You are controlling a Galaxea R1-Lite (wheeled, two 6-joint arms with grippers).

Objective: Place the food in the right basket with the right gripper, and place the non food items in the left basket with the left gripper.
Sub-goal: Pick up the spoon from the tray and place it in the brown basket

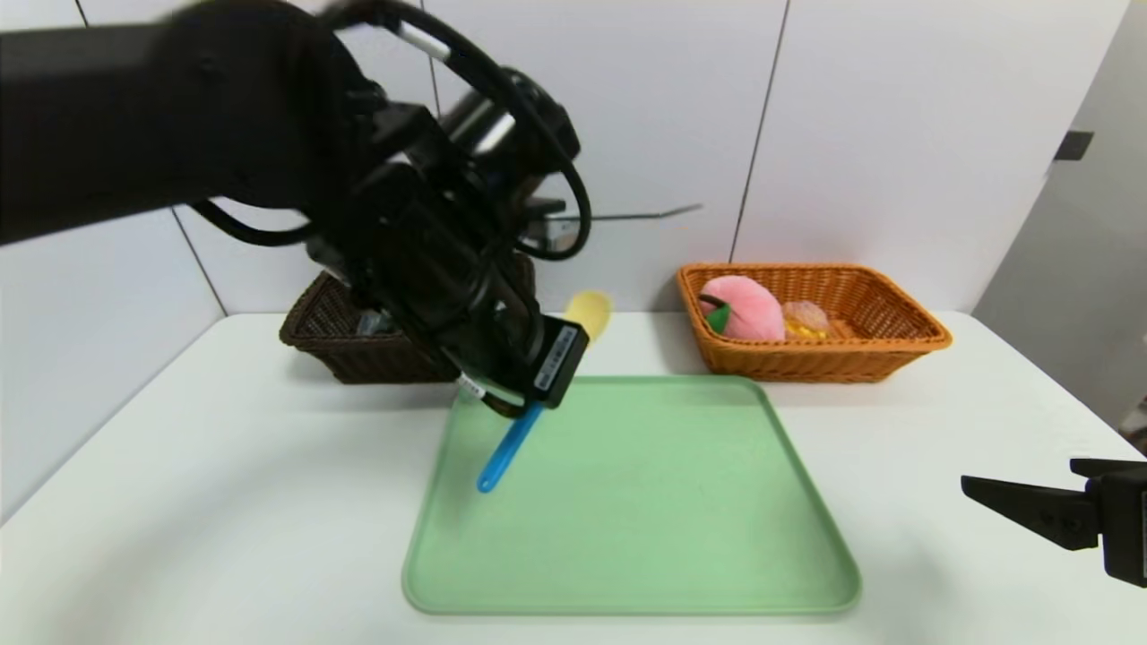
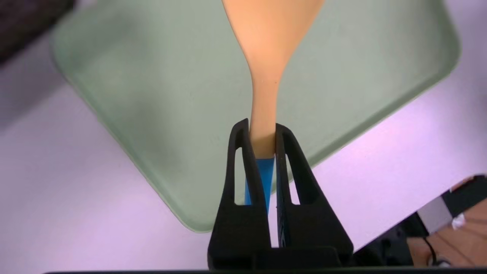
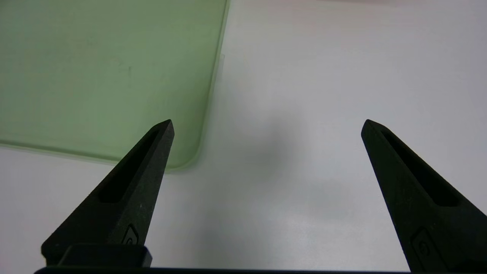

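left gripper (image 2: 262,133) raised at centre, pointing down toward 5 o'clock, fingers clamped; right gripper (image 3: 266,125) parked at 4 o'clock, jaws wide apart.

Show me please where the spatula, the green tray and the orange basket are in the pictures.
spatula (image 2: 263,99): left wrist view, on its pale neck above the fingers.
green tray (image 1: 681,502): head view, on its bare floor.
orange basket (image 1: 833,363): head view, on its front wall.
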